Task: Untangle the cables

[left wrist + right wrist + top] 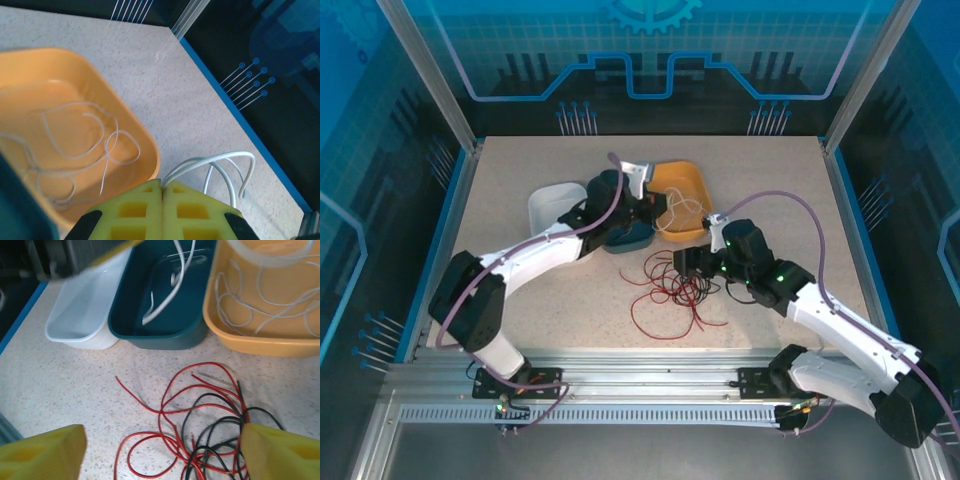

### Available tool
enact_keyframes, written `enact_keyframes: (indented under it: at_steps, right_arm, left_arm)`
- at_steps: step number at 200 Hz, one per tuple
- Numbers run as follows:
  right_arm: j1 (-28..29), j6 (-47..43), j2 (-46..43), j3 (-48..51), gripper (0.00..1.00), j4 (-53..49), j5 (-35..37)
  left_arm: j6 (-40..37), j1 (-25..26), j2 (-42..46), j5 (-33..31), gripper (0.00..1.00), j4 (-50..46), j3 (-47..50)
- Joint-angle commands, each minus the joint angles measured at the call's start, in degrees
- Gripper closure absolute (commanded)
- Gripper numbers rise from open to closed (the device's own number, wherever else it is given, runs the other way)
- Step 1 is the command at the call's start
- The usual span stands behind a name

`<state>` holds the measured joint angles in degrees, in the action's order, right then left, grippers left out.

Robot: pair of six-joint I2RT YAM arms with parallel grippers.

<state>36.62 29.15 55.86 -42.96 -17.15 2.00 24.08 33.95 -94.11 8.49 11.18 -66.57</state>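
Grips thin whitish cable [220, 159] in closed left tool [162, 187] beside orange plastic tray [131, 120]; holds right tool [160, 452] open over tangled red and black cables [200, 440].

Robot lab cell: speckled bench [770, 200], aluminium frame [430, 75], blue printed panels [650, 50]; left arm [540, 250], right arm [840, 320] bolted to rail [650, 385].
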Motion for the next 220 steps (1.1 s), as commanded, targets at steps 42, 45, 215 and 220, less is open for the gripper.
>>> enact_keyframes:
  at_steps: [42,45,215,220]
  right_arm:
    - [-2.42,4.25,-3.47,1.47,0.0,-5.17,7.04]
    - [-2.55,4.44,-3.48,1.41,0.0,-5.52,7.18]
    - [-5.02,16.08,1.62,-4.28,0.0,-25.74,19.38]
    - [-5.0,15.96,2.02,-4.6,0.0,-25.87,19.36]
  left_arm:
    - [-2.12,-0.24,-15.65,-2.82,1.0,-8.97,-17.39]
    - [-2.26,-0.24,-16.43,-2.6,1.0,-9.19,-18.08]
    - [-0.55,-1.56,-34.3,-8.75,0.95,-19.82,-36.4]
    - [-0.38,-1.64,-34.74,-8.91,0.95,-20.09,-36.94]
